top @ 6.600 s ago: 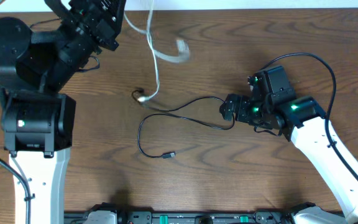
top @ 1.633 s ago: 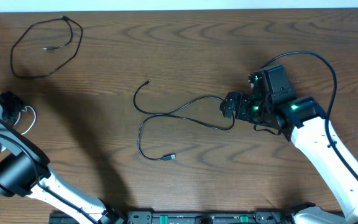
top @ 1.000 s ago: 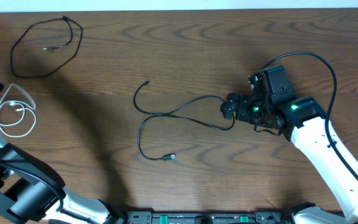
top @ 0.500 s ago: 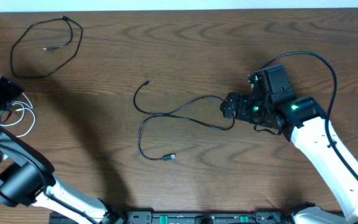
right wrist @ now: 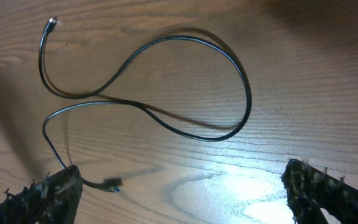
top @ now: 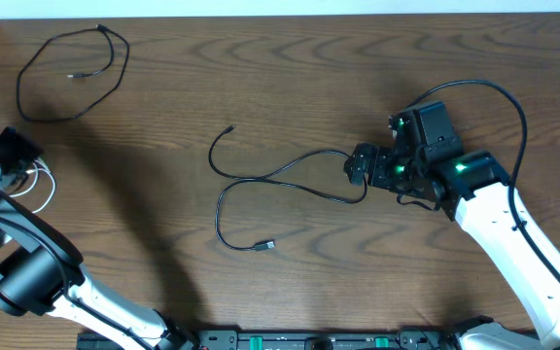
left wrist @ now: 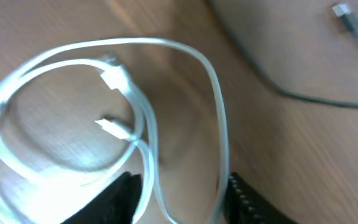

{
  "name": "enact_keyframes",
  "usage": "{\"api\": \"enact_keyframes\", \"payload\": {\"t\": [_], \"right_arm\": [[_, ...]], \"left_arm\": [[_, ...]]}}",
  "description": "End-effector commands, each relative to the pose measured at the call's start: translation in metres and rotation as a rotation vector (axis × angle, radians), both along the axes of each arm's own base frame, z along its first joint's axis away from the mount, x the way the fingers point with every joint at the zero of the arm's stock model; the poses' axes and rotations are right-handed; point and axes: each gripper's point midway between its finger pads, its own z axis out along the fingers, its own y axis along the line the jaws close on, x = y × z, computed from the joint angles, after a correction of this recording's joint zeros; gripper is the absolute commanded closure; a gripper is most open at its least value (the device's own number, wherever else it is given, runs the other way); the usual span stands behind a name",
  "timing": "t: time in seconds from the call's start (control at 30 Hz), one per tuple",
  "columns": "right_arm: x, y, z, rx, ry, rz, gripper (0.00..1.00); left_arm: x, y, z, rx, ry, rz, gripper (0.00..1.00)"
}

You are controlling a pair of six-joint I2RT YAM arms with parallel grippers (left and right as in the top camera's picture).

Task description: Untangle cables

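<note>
Overhead: my left claw (top: pixel 13 148) sits at the far left edge, over the white cable (top: pixel 39 177). A coiled black cable (top: pixel 71 73) lies upper left. A loose black cable (top: pixel 261 185) sprawls mid-frame, its right bend at the wide-spread right claw (top: pixel 358 167).

Left wrist: two white strands run down between the fingers (left wrist: pixel 122 194), the coil fanning up and left. Gripped or not, I cannot tell.

Right wrist: the loose black cable (right wrist: pixel 249 102) loops ahead of the claw, upper centre, ungrasped.

Two black cables (top: pixel 100 30) (top: pixel 218 216), one white cable (left wrist: pixel 219 112)
</note>
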Motion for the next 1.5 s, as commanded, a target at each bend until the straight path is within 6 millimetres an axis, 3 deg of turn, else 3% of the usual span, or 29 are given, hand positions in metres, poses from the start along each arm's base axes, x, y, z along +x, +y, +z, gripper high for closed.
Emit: {"api": "enact_keyframes", "payload": {"t": [0.0,0.07,0.3,0.63,0.77,1.07,1.37,1.43,1.47], "right_arm": [[-0.002,0.0,-0.003,-0.007,0.006,0.004,0.01],[-0.002,0.0,-0.003,-0.008,0.007,0.004,0.01],[-0.002,0.0,-0.003,-0.008,0.007,0.004,0.01],[-0.002,0.0,-0.003,-0.008,0.007,0.004,0.01],[-0.002,0.0,-0.003,-0.008,0.007,0.004,0.01],[-0.001,0.001,-0.003,-0.015,-0.006,0.004,0.01],[-0.002,0.002,-0.005,-0.024,-0.006,0.011,0.01],[-0.003,0.003,-0.005,-0.023,-0.006,0.013,0.01],[-0.003,0.003,-0.005,-0.023,-0.007,0.013,0.01]], "left_arm": [[-0.019,0.013,-0.013,0.07,0.118,0.034,0.57],[-0.021,0.012,-0.014,0.064,0.125,0.033,0.57],[-0.022,0.011,-0.015,0.099,0.146,-0.044,0.77],[-0.024,0.024,0.005,0.175,0.154,-0.02,0.81],[-0.038,0.032,0.003,0.217,0.228,0.024,0.85],[-0.066,0.041,-0.011,0.214,0.307,0.114,0.85],[-0.108,0.054,-0.051,0.162,0.433,0.223,0.83],[-0.113,0.056,-0.059,0.141,0.438,0.254,0.75],[-0.115,0.057,-0.062,0.134,0.442,0.256,0.61]]}}
